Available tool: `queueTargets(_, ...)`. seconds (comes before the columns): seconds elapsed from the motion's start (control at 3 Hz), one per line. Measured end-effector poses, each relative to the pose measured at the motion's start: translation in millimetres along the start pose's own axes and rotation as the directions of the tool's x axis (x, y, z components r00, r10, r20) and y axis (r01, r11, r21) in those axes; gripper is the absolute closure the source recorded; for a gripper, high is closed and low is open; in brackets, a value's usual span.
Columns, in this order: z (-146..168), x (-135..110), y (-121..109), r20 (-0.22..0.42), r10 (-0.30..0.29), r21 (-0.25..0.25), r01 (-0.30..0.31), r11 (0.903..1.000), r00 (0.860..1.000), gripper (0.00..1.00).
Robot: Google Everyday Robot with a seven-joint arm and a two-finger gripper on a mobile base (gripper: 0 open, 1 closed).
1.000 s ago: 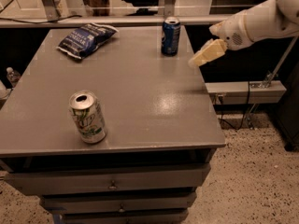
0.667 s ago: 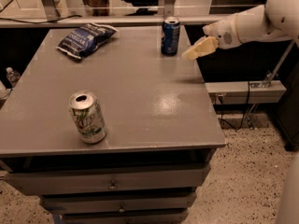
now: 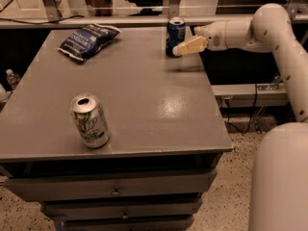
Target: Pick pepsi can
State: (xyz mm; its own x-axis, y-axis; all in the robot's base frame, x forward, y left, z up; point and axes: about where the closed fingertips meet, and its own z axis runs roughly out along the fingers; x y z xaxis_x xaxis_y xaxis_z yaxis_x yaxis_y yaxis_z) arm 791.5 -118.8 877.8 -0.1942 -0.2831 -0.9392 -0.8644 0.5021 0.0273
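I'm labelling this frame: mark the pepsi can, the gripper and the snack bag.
pepsi can (image 3: 174, 32): camera view, blue side wall.
gripper (image 3: 178, 50): camera view, tip end, at the can's lower right.
snack bag (image 3: 89, 40): camera view, middle of its face.

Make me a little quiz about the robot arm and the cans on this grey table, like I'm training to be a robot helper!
1. True or false: the silver-white can with green lettering stands upright near the front edge of the grey table.
2. Pick one: the robot's cream-coloured gripper is closest to which thing?
A. the dark blue metal pepsi can
B. the silver-white can
C. the flat dark blue crinkled snack bag
3. Fill the gap: the pepsi can stands at the table's ___ edge, away from the drawers.

Key: 1 true; 2 A; 3 far.
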Motion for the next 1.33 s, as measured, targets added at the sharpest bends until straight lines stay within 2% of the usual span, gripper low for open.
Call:
queueTargets(0.33, 27.5, -13.6, -2.4, 0.106, 0.026, -0.041, -0.022, 0.9989, 0.994, 0.00)
queueTargets(0.67, 44.8, -24.9, 4.7, 0.174, 0.034, -0.083, -0.020, 0.9963, 0.984, 0.17)
queueTargets(1.0, 46.0, -25.7, 9.2, 0.198, 0.037, -0.102, -0.017, 0.9946, 0.979, 0.41)
queueTargets(1.33, 31.4, -18.2, 16.8, 0.197, 0.032, -0.114, -0.010, 0.9935, 0.980, 0.64)
